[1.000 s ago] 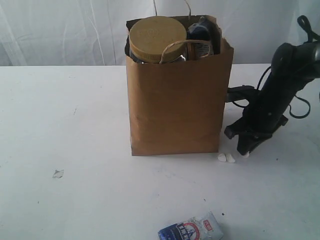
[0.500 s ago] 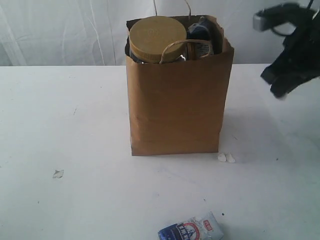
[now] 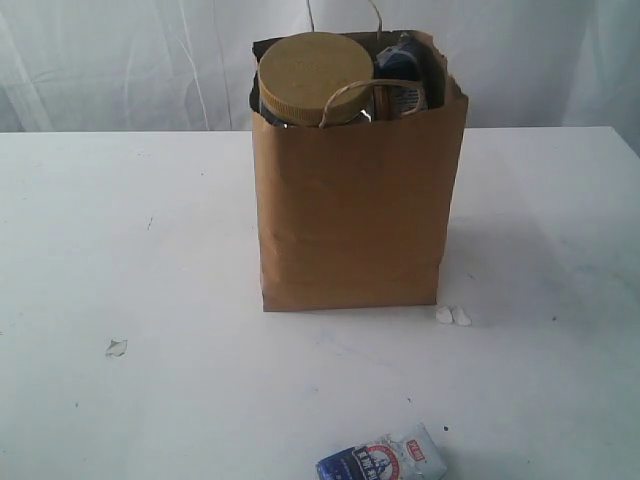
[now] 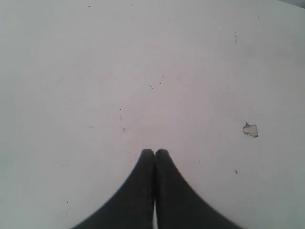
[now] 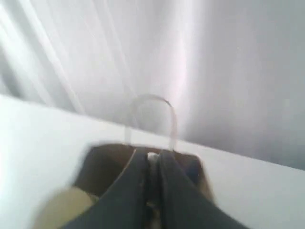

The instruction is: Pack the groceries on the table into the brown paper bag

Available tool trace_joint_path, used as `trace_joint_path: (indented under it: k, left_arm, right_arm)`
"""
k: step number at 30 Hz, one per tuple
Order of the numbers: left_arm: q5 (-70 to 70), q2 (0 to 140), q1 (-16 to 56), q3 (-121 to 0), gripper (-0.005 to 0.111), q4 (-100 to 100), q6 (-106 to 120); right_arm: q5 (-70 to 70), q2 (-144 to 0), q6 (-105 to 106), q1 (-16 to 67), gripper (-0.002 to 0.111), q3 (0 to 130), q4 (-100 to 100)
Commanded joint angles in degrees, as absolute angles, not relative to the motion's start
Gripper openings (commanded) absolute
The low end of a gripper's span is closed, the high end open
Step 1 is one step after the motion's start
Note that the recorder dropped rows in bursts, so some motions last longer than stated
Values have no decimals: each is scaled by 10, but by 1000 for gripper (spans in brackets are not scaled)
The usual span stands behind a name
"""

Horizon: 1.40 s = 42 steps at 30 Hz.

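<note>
Packing looks nearly finished to me: the paper bag stands upright mid-counter, the jar with its tan lid filling the 9 o'clock side of its mouth and a dark packet tucked in at 3 o'clock. What lies deeper I cannot see. One small blue-white packet is left out, flat at 6 o'clock from the bag, well apart. My left tool is clenched on nothing over bare counter; my right tool, pointing toward the bag, is clenched too, though blur hides whether it pinches anything
</note>
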<state>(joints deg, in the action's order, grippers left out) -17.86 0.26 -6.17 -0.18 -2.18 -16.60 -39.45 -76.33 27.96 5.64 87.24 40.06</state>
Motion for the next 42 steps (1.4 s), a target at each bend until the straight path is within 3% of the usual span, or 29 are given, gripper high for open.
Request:
trace_joint_path:
  k: [1,5,9,18,27,42]
  left_arm:
    - [-191,1,-59,0,0,-25,-165]
    - [-191,1,-59,0,0,-25,-165]
    - [-191,1,-59,0,0,-25,-165]
    - [-191,1,-59,0,0,-25,-165]
    - [-191,1,-59,0,0,-25,-165]
    - [-191,1,-59,0,0,-25,-165]
  right_arm:
    - [-339,-792,351,75,0,873,686]
    - [-354,-843,485,111,0,873,833]
    - [-362,-892,574,140,0,873,848]
    - [-350,-958,578,143,1,873,847]
    - [-347,-976,578,143,17,873,804]
    - [-380,-967,578,143,17,873,772]
